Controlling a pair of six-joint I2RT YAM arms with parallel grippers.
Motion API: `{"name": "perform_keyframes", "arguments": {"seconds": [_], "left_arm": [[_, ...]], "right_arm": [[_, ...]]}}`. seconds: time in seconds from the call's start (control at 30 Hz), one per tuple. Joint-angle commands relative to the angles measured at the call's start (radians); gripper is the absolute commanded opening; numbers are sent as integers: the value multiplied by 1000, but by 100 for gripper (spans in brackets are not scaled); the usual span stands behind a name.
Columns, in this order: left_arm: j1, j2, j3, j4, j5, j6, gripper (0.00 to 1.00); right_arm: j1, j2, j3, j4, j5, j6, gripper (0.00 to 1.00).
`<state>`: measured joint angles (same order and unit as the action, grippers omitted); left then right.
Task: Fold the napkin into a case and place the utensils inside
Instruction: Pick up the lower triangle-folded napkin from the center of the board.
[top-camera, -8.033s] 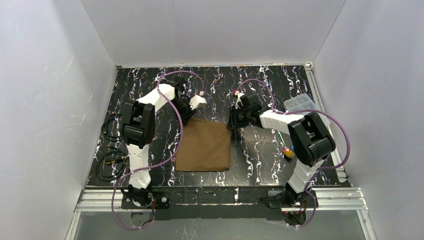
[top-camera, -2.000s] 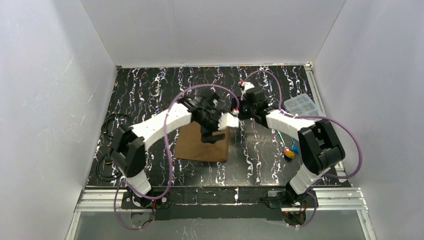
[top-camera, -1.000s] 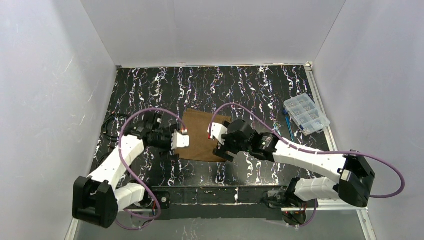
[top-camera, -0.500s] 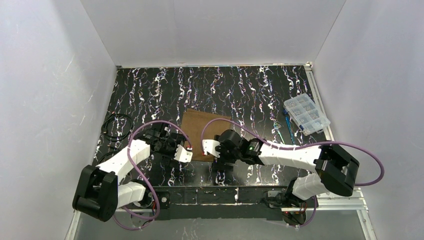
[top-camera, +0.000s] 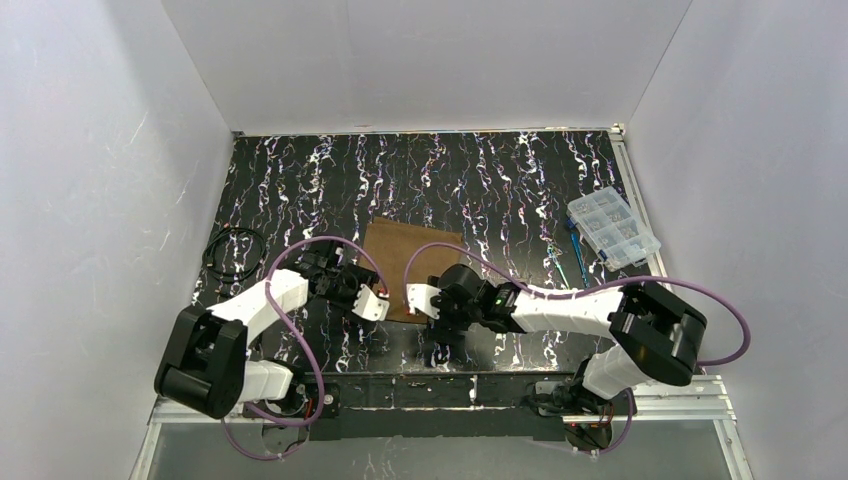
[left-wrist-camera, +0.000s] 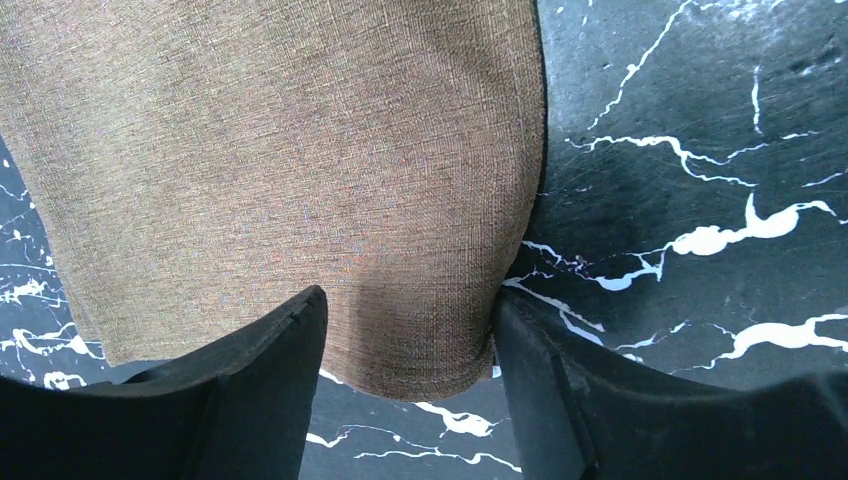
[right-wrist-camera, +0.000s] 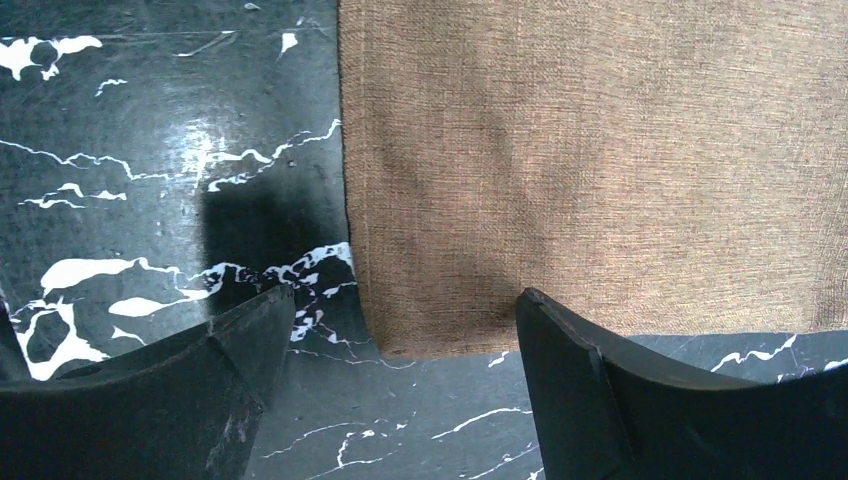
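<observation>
The brown napkin lies flat on the black marbled table as a broad folded rectangle, not a narrow case. My left gripper is low at its near left corner. In the left wrist view the napkin bulges between the half-closed jaws of the left gripper, with one finger over the cloth and the other at its edge. My right gripper is at the near right corner. There the right gripper stands open astride the napkin corner. Thin blue-teal utensils lie far to the right.
A clear plastic compartment box sits at the right edge, next to the utensils. A coiled black cable lies at the left. The right arm stretches across the near right part of the table.
Both grippers have come down to the napkin's near corners. The left jaws have narrowed around their corner, and the right jaws have stayed wide.
</observation>
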<state>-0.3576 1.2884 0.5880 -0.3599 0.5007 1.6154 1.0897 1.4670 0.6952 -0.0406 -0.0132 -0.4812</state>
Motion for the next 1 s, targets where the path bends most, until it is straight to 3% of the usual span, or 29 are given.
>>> {"name": "perform_keyframes", "arguments": {"seconds": [0.0, 0.17, 0.27, 0.6, 0.67, 0.73, 0.97], "left_arm": [[-3, 50, -22, -42, -53, 3, 58], [-3, 68, -13, -59, -56, -7, 45], [-3, 91, 11, -79, -60, -17, 36], [-3, 201, 161, -184, -46, -137, 23], [-4, 231, 219, -238, -32, -176, 16], [-3, 256, 270, -296, -15, -213, 0], [-2, 320, 394, -482, 35, -268, 0]], "right_arm": [[-29, 18, -30, 89, -21, 16, 88], [-69, 50, -32, 121, -49, 42, 81], [-91, 63, -24, 127, -61, 58, 71], [-114, 79, 0, 108, -99, 177, 37], [-122, 85, 11, 98, -115, 192, 31], [-135, 78, 10, 100, -134, 208, 23], [-212, 41, 27, 67, -269, 278, 11]]}}
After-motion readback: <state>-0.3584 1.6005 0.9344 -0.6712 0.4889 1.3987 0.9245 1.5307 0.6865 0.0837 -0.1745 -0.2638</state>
